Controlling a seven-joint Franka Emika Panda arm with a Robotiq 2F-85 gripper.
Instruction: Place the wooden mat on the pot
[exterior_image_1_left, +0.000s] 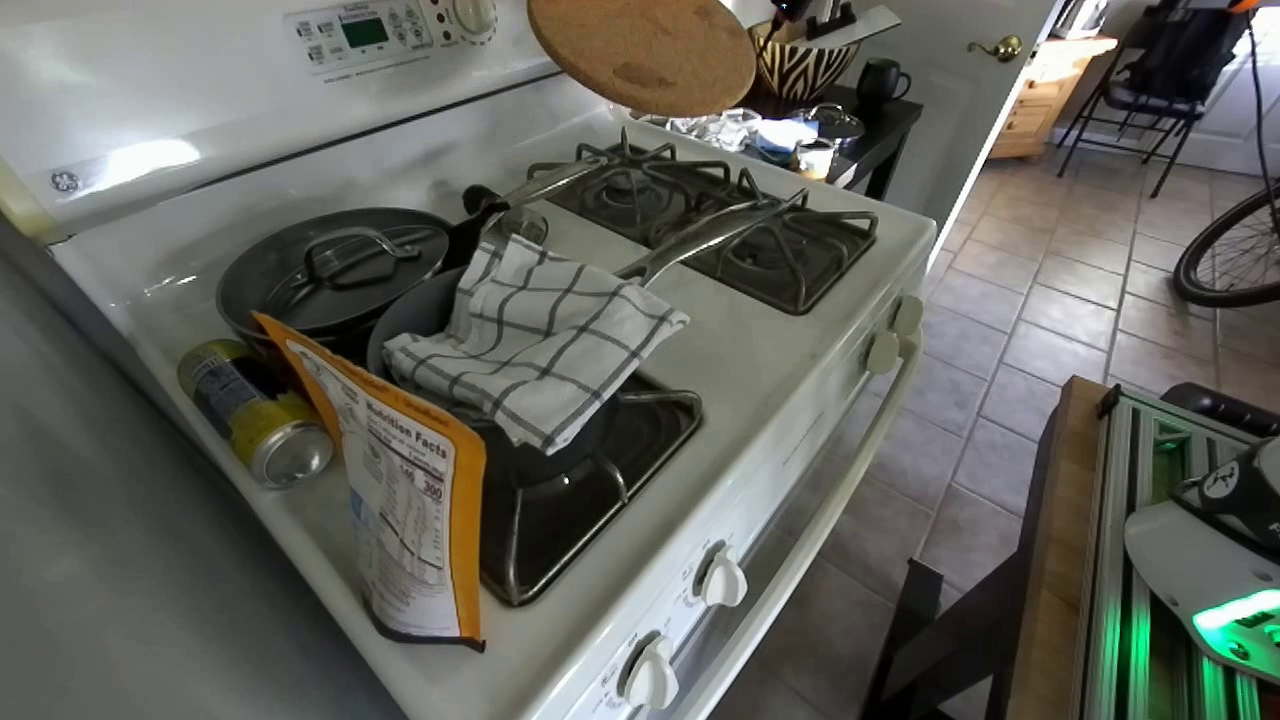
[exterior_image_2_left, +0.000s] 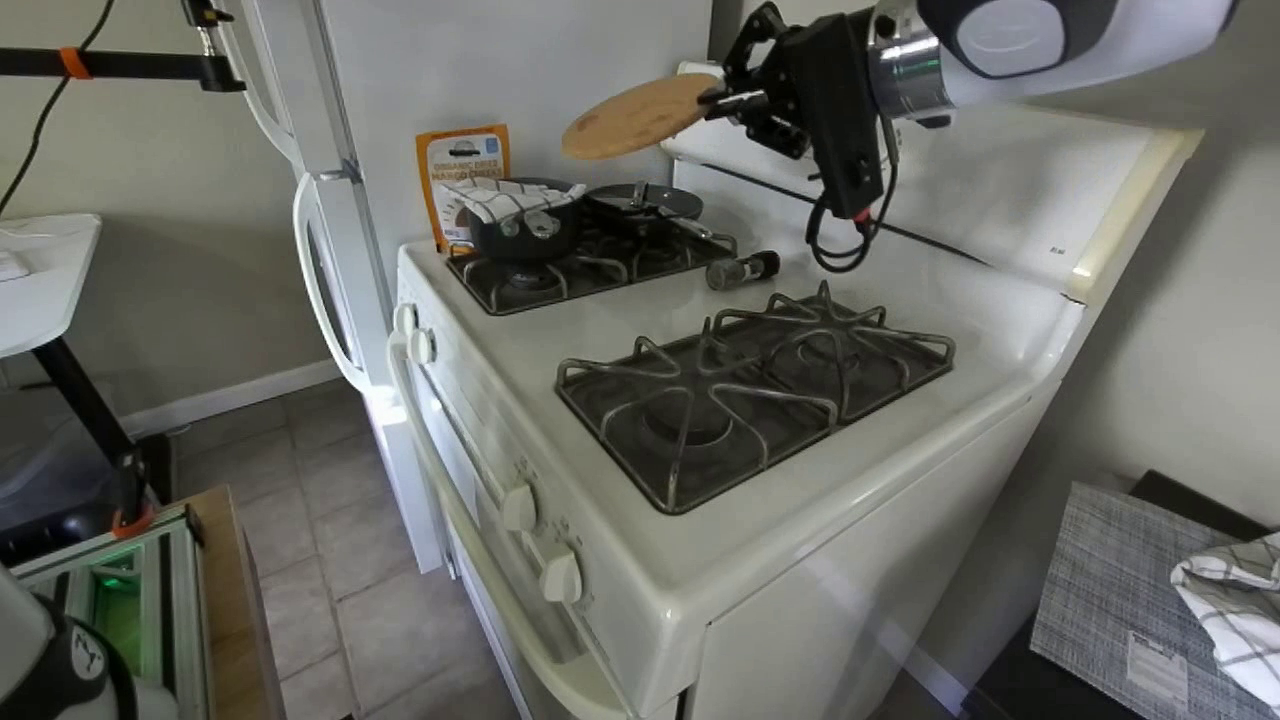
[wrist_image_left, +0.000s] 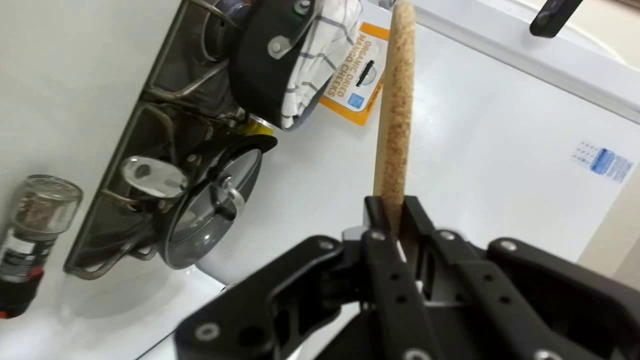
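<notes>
The wooden mat is a thin, round, tan-brown disc. It shows in both exterior views (exterior_image_1_left: 640, 50) (exterior_image_2_left: 632, 120) and edge-on in the wrist view (wrist_image_left: 396, 105). My gripper (exterior_image_2_left: 718, 100) is shut on the mat's edge; its fingers also show in the wrist view (wrist_image_left: 395, 215). The mat is held in the air above the stove, slightly tilted. A dark pot (exterior_image_2_left: 500, 240) stands on a burner, also seen in the wrist view (wrist_image_left: 257, 75). A white checkered cloth (exterior_image_1_left: 550, 340) lies draped over the pot. Beside it is a dark pan with a glass lid (exterior_image_1_left: 340, 265).
An orange-edged pouch (exterior_image_1_left: 420, 510) stands upright by the pot, near the fridge (exterior_image_2_left: 530, 70). A yellow can (exterior_image_1_left: 255, 415) lies on its side behind it. A pepper grinder (exterior_image_2_left: 742, 270) lies between the burner grates (exterior_image_2_left: 690, 400). The stove's back panel (exterior_image_1_left: 230, 60) rises behind.
</notes>
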